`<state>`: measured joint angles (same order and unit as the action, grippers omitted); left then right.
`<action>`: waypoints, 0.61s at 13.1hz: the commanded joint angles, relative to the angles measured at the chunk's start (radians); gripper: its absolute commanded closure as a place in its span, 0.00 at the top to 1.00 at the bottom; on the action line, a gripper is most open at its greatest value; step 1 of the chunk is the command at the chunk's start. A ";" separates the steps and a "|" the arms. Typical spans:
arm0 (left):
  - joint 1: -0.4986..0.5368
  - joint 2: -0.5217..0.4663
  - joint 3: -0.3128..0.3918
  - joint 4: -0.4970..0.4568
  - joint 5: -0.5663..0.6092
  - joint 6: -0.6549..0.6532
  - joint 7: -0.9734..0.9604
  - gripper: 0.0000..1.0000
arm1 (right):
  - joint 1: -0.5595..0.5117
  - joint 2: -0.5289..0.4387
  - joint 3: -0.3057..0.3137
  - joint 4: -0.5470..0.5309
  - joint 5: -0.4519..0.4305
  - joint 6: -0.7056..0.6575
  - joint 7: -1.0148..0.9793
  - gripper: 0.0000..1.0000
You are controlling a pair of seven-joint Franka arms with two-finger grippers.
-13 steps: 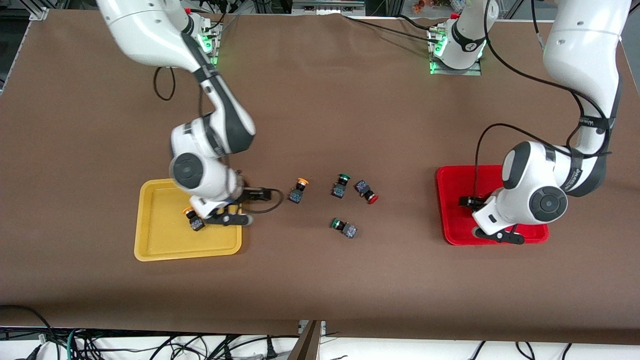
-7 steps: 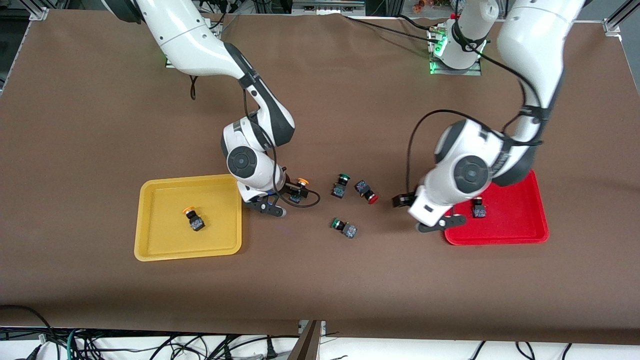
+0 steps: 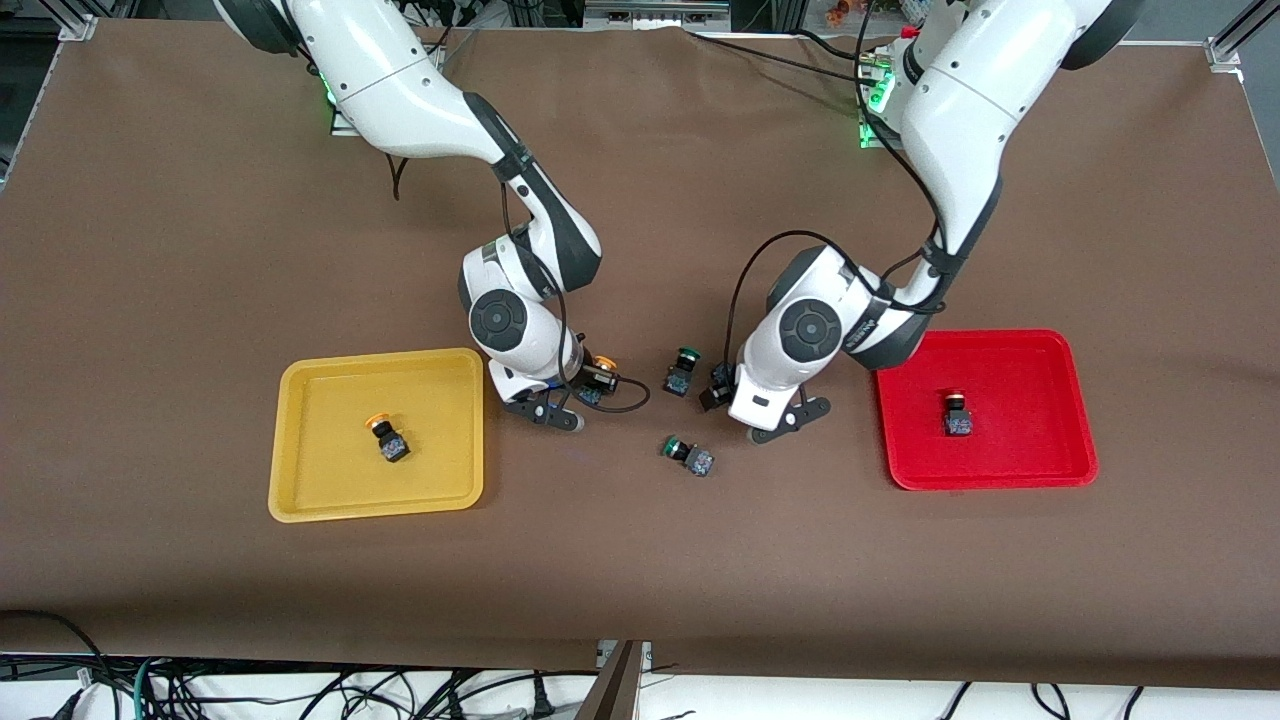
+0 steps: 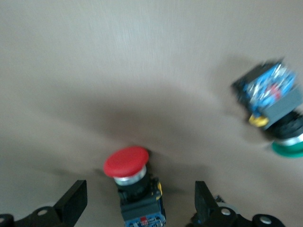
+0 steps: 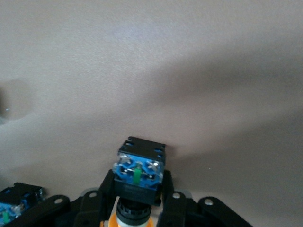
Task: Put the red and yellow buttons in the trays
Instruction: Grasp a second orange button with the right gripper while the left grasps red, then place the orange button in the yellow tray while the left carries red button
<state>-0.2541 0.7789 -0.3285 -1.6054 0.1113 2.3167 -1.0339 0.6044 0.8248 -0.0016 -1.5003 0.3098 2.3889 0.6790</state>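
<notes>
A yellow-capped button [image 3: 385,438] lies in the yellow tray [image 3: 300,500]. A red-capped button [image 3: 956,414] lies in the red tray [image 3: 990,478]. My right gripper [image 3: 590,385] is low at the table between the trays, shut on the body of the second yellow button [image 3: 600,366]; in the right wrist view the fingers [image 5: 173,201] press both sides of that button [image 5: 139,172]. My left gripper [image 3: 728,388] is open over the second red button [image 4: 127,163], which lies on the table between its spread fingers [image 4: 73,201] and is mostly hidden in the front view.
Two green-capped buttons lie on the brown table between the grippers: one [image 3: 681,371] beside the left gripper, also in the left wrist view [image 4: 279,118], and one [image 3: 689,454] nearer the front camera. The two grippers are close together.
The right gripper left a yellow button in the yellow tray and moved to the yellow button on the table. The left gripper left a red button in the red tray and moved over the red one.
</notes>
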 commanded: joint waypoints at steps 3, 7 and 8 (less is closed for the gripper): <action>-0.033 -0.007 0.017 -0.048 0.004 0.026 -0.028 0.61 | -0.050 -0.110 -0.102 0.043 -0.079 -0.306 -0.348 0.15; -0.020 -0.016 0.017 -0.045 0.004 0.021 -0.017 0.00 | -0.115 -0.116 -0.190 0.074 -0.094 -0.410 -0.705 0.22; -0.017 -0.027 0.017 -0.042 0.004 0.012 -0.018 0.00 | -0.124 -0.107 -0.196 0.062 -0.092 -0.392 -0.722 0.35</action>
<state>-0.2738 0.7792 -0.3184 -1.6373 0.1114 2.3272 -1.0511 0.4788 0.6990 -0.1890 -1.4224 0.2321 1.9860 0.0155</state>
